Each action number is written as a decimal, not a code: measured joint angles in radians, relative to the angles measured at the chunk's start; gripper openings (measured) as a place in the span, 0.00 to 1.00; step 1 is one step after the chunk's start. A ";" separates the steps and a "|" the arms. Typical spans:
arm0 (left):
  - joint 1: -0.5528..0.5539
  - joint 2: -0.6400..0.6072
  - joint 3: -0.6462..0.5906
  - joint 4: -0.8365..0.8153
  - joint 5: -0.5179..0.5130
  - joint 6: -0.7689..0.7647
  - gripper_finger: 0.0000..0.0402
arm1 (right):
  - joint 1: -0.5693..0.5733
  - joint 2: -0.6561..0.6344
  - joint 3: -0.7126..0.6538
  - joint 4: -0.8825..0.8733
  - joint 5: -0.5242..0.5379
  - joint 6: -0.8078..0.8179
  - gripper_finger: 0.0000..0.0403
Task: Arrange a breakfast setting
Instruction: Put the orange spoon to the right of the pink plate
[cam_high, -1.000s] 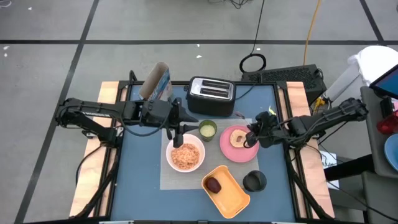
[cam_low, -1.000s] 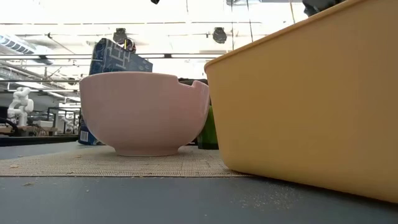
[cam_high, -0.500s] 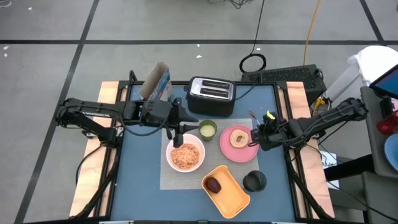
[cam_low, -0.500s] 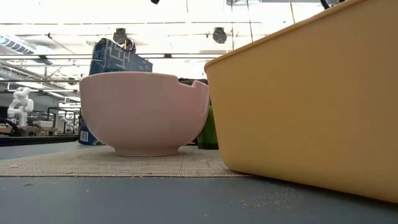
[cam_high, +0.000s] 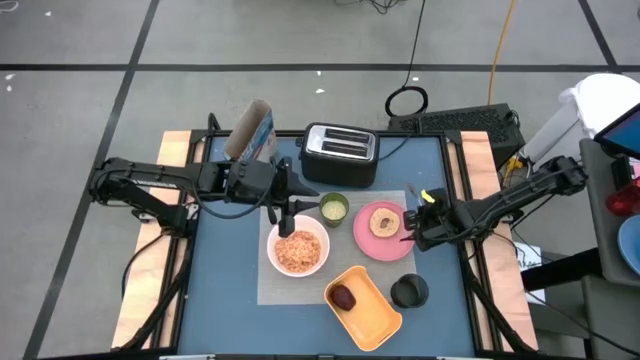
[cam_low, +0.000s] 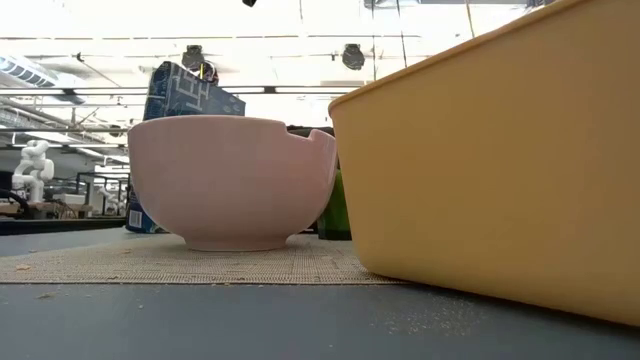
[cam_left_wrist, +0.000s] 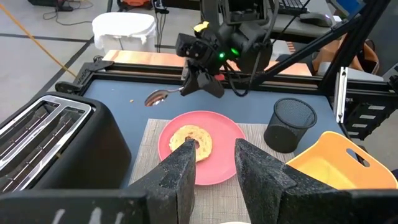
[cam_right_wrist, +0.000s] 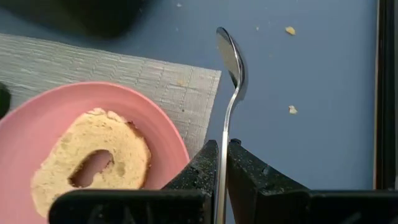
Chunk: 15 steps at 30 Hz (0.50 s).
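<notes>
I see the right gripper (cam_high: 411, 228) at centre right of the high view, just past the right edge of the pink round plate (cam_high: 384, 240). It is clenched on the handle of a silver metal spoon (cam_right_wrist: 231, 68); the right wrist view shows the handle pinched between the two dark fingers (cam_right_wrist: 205, 165), bowl end pointing away over bare blue table (cam_high: 225, 275). The spoon hangs beside the plate, just off the corner of the grey rectangular woven placemat (cam_high: 275, 290) (can't tell if it touches the table).

The round toasted bread piece (cam_high: 384, 222) with a hole in its middle lies flat on the pink plate. The plate sits on the placemat's right part.

The left gripper (cam_high: 288, 218) is at centre left of the high view, near the white round bowl (cam_high: 298, 250) and the small pale-green cup (cam_high: 333, 209). In its own wrist view the fingers (cam_left_wrist: 181, 171) stand a little apart with nothing between them, so released.

The bowl holds orange-brown cereal and sits on the mat's left part, left of the plate; the cup stands just above it in the frame, between the bowl and the black-and-silver toaster (cam_high: 339, 155).

The orange rectangular plastic tray (cam_high: 363, 305) at lower centre carries a dark red item. A black mesh cup (cam_high: 409, 291) stands to its right. A blue cereal box (cam_high: 250, 132) stands at upper left of the table.

The low view shows bowl, cup edge, tray wall, cereal box and mat.
</notes>
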<state>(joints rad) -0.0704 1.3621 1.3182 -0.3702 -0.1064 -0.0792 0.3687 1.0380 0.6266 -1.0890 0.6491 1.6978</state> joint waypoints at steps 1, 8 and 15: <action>0.000 0.000 0.000 0.000 0.000 0.000 0.29 | 0.000 0.010 0.000 0.001 -0.006 0.009 0.04; 0.000 0.000 0.000 0.000 0.000 -0.006 0.29 | 0.000 0.095 0.000 0.003 -0.086 0.050 0.04; 0.000 0.000 0.000 0.000 0.000 -0.005 0.29 | 0.000 0.203 0.000 0.012 -0.153 0.065 0.04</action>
<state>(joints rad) -0.0704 1.3624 1.3182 -0.3704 -0.1066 -0.0846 0.3687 1.2406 0.6262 -1.0774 0.4957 1.7633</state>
